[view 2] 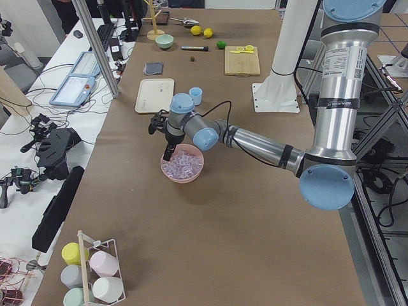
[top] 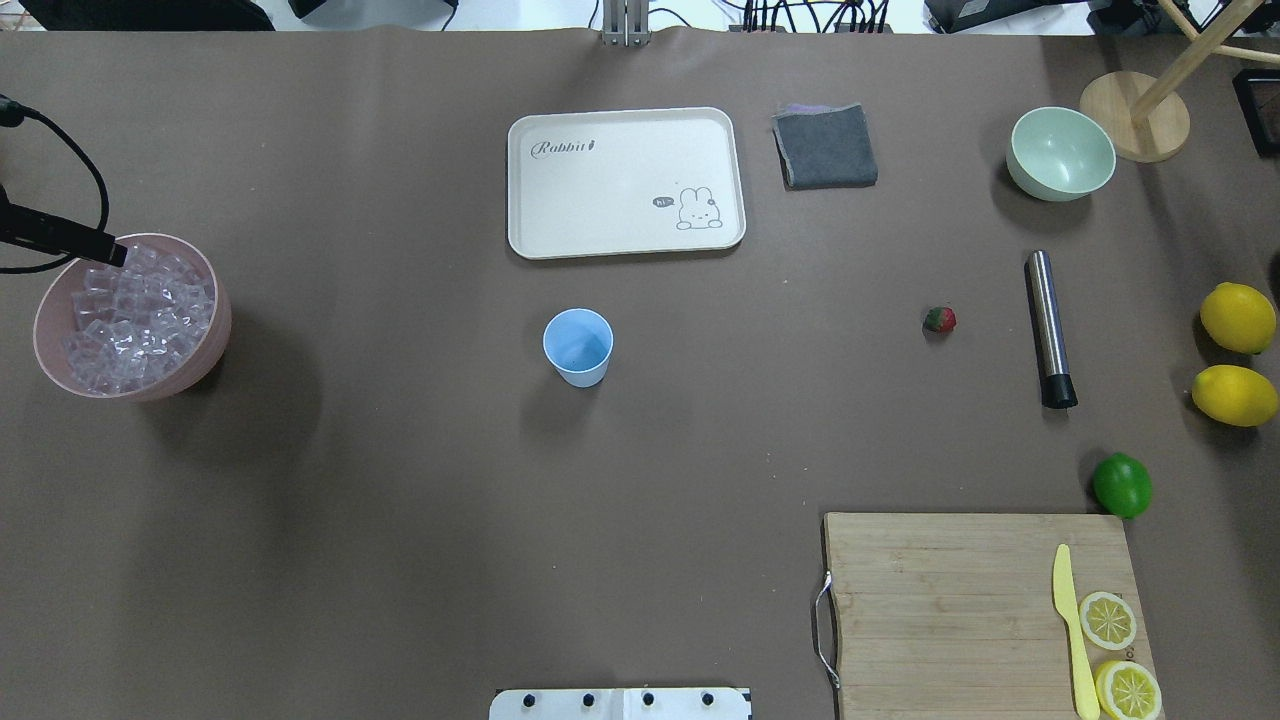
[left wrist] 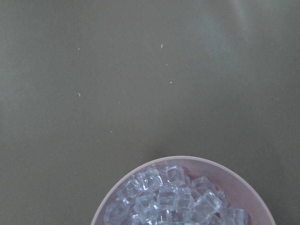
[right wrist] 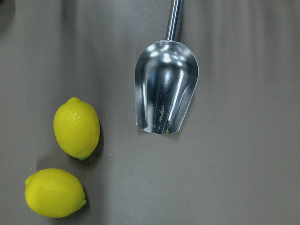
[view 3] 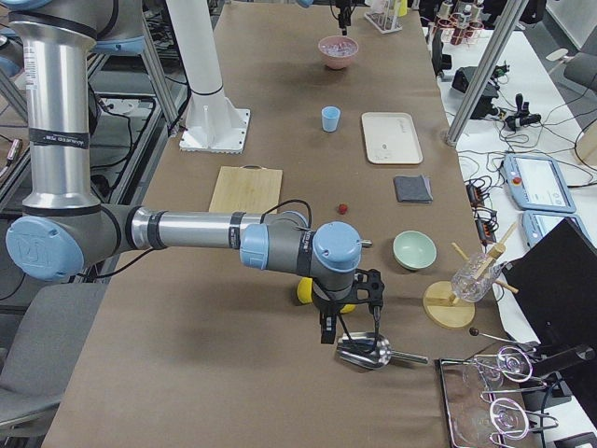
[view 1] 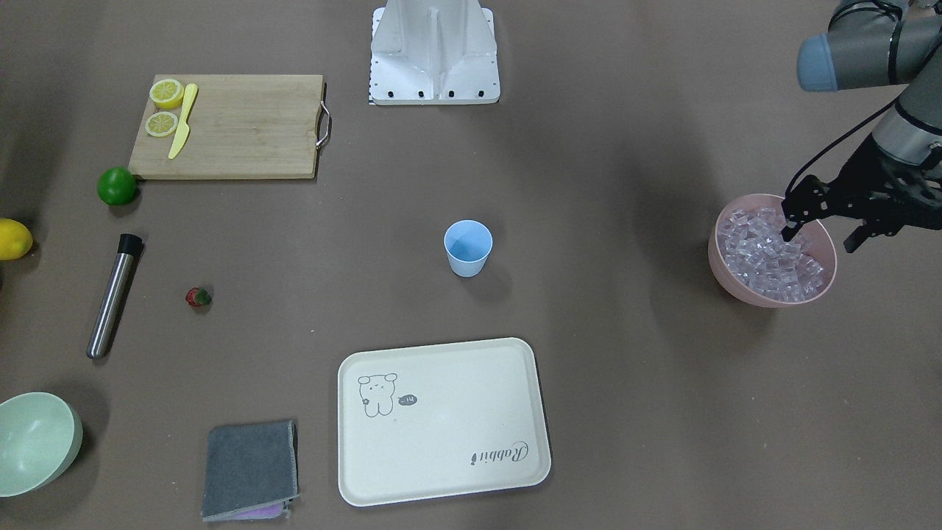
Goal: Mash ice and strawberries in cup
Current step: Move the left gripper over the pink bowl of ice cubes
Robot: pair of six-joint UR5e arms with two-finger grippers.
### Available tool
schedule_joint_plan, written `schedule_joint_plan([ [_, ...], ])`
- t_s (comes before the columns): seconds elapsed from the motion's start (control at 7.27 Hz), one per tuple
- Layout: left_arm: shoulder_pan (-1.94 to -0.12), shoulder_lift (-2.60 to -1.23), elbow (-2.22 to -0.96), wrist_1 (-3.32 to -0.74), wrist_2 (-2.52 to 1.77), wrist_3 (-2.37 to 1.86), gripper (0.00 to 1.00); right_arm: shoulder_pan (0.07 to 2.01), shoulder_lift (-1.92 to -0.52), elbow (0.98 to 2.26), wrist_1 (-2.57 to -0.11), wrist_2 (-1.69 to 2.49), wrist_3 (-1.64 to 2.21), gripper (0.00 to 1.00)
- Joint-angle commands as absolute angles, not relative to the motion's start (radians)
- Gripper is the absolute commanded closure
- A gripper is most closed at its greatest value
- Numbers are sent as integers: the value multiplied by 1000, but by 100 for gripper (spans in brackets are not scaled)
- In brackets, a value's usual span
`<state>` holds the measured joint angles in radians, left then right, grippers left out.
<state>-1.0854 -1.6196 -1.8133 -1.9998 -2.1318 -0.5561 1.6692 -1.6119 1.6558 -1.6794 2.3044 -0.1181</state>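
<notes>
On the brown tabletop [view 1: 633, 383] the left gripper [view 1: 820, 241], jaws spread wide, hangs over the ice [view 1: 765, 261] in the pink bowl [view 1: 716, 261], the cup [view 1: 468, 249] well apart toward the table's middle.

Seen from the robot's end, the cup [top: 578, 346] sat around the middle of the surface [top: 400, 500], with the tray [top: 600, 200] beyond it and the folded cloth [top: 825, 146] and a bowl [top: 1060, 153] further right along that far side. Way off left was the other bowl [top: 215, 330] holding the ice [top: 135, 320], left tool [view 1: 820, 239] over its rim, while right of the cup came the strawberry [top: 939, 319], then the muddler [top: 1049, 325], then two lemons [top: 1238, 317] by the edge. The lime [top: 1121, 484] sat at the far edge of the cutting board [top: 950, 600] in the near right corner, which had the knife [top: 1070, 630] and two lemon slices [top: 1107, 619] on its right end.
</notes>
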Motion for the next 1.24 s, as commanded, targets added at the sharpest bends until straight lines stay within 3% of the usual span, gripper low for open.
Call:
schedule_joint_plan([
  [0.0,-1014,-1621,-1815,-2002,-2128,-557,19,1671,-1612,1654,-1683,2304,-118,0],
  [1.1,-965,-1643,-1754,-2002,-2120,-460,23,1671,-1621,1657,-1689,2306,-117,0],
])
